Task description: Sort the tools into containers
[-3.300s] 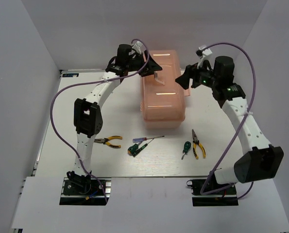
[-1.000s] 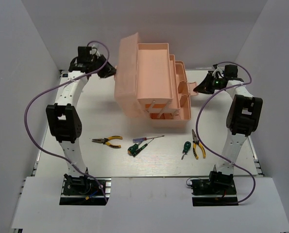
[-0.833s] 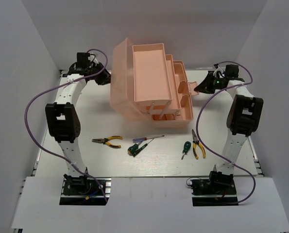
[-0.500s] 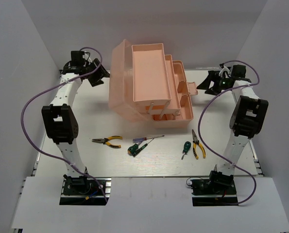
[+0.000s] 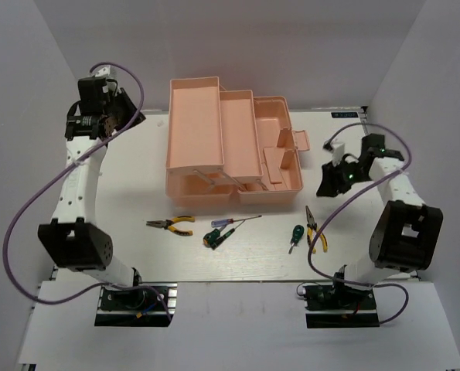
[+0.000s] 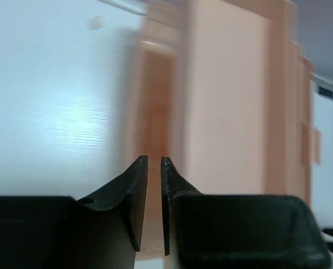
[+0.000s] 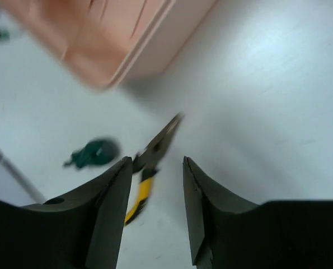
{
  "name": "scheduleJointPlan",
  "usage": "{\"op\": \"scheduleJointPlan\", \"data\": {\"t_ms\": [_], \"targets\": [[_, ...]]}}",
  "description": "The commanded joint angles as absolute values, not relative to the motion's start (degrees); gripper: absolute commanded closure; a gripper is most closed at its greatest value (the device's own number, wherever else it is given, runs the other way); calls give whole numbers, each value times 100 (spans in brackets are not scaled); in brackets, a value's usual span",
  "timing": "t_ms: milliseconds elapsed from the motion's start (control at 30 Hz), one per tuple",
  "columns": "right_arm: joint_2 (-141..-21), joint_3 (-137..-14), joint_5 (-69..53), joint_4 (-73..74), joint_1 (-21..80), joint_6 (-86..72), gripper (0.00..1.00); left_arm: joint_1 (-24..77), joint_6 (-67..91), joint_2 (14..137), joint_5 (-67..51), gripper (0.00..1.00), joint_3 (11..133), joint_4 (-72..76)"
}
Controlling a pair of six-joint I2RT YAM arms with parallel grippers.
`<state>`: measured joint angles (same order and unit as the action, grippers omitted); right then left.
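The salmon-pink toolbox (image 5: 192, 166) lies fully open at the table's middle, its trays spread out and empty. In front of it lie a yellow-handled pliers (image 5: 172, 224), a green-handled screwdriver (image 5: 216, 236), a thin red-and-blue screwdriver (image 5: 233, 222), a stubby green screwdriver (image 5: 295, 234) and a second yellow pliers (image 5: 315, 229). My left gripper (image 5: 131, 120) hangs at the far left, apart from the box, jaws almost closed and empty (image 6: 153, 161). My right gripper (image 5: 325, 187) is open and empty (image 7: 156, 160), above the right pliers (image 7: 149, 165), near the stubby screwdriver (image 7: 93, 154).
White walls close in the table on the left, back and right. Purple cables loop from both arms. The toolbox's right front corner (image 7: 116, 50) shows blurred in the right wrist view; its left tray (image 6: 222, 106) fills the left wrist view.
The toolbox has gone from closed to fully open and flat. My left gripper has almost closed and pulled back to the far left. My right gripper has swung down toward the right pliers.
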<state>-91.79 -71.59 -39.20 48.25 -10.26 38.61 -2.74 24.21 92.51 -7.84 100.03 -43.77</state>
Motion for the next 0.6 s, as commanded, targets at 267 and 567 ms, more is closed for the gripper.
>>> {"op": "scheduleJointPlan", "data": {"t_ms": [267,567], "targets": [[-7761,-4527,-1547,4527,-62,3727,36,2053,896,7402,-2499,44,7782,-4438],[-7769,-3754,-546,3658,589,3182,33,2900,1448,6197,-1117,39,6189,-4904]]}}
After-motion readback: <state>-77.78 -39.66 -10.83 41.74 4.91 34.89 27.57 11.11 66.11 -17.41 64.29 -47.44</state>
